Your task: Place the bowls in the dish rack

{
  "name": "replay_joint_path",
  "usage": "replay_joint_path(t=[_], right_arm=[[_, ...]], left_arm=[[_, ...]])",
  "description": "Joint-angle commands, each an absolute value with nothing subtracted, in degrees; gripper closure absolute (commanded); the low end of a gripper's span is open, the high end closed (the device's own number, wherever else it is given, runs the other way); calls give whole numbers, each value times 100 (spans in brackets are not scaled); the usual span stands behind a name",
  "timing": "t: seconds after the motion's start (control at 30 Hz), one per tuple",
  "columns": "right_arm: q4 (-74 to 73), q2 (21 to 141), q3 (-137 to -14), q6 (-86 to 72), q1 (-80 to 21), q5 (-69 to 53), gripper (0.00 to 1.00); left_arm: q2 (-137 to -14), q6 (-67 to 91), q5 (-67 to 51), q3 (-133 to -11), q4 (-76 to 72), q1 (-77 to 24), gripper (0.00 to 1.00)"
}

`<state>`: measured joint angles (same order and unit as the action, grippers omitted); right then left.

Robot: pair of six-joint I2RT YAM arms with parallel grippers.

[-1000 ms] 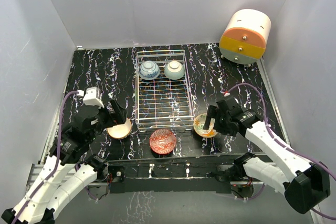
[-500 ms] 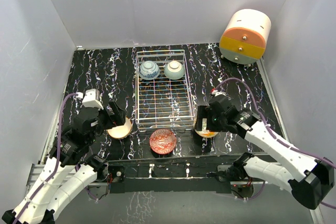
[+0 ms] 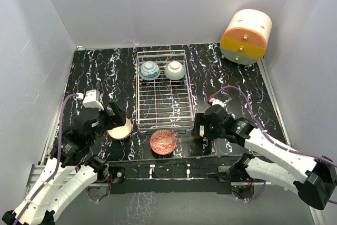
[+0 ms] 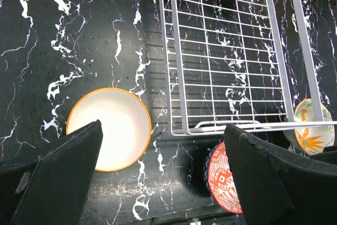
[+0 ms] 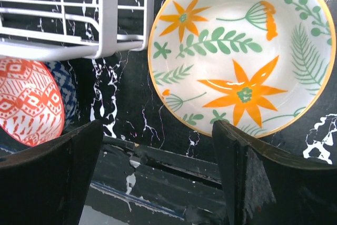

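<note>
Bowls are partly loaded, seen from above: the dish rack (image 3: 163,104) holds a blue-white bowl (image 3: 149,70) and a mint bowl (image 3: 174,70) at its far end, while a cream bowl (image 3: 121,129) and a red bowl (image 3: 162,142) wait on the desk (image 3: 95,77). Left wrist view: the left pincer (image 4: 163,127) is spread wide and empty above the cream bowl. Right wrist view: the right pincer (image 5: 157,125) is wide, holding nothing, low over the leafy bowl (image 5: 242,56) beside the rack's corner. Pickup seems to be the step in hand; next, straddle a rim and close.
</note>
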<state>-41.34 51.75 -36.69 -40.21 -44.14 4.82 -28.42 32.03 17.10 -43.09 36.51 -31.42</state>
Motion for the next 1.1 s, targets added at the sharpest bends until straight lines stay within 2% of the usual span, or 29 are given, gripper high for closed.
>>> replay_joint_path(t=[0.0, 0.4, 0.57, 0.6, 0.73, 1.07], right_arm=[[-3518, 4930, -3553, -4462, -4432, 921, 13], [-3414, 5162, -3373, -4222, -4436, 935, 14], [-3471, 5253, -3397, -4273, -4436, 1183, 15], [-3482, 5286, -3429, -4276, -4439, 1245, 18], [-3508, 5603, -3584, -4146, -4447, 1442, 20], [-3440, 5992, -3731, -3913, -4499, 1782, 20]], left_arm=[[-2867, 3219, 1717, -4345, 3705, -3148, 3], [-2903, 3245, 1689, -4390, 3723, -3155, 3], [-2912, 3248, 1707, -4416, 3739, -3154, 3], [-2928, 3245, 1699, -4428, 3736, -3153, 3], [-2983, 3228, 1697, -4484, 3751, -3153, 3], [-2902, 3267, 1744, -4436, 3843, -3155, 3]])
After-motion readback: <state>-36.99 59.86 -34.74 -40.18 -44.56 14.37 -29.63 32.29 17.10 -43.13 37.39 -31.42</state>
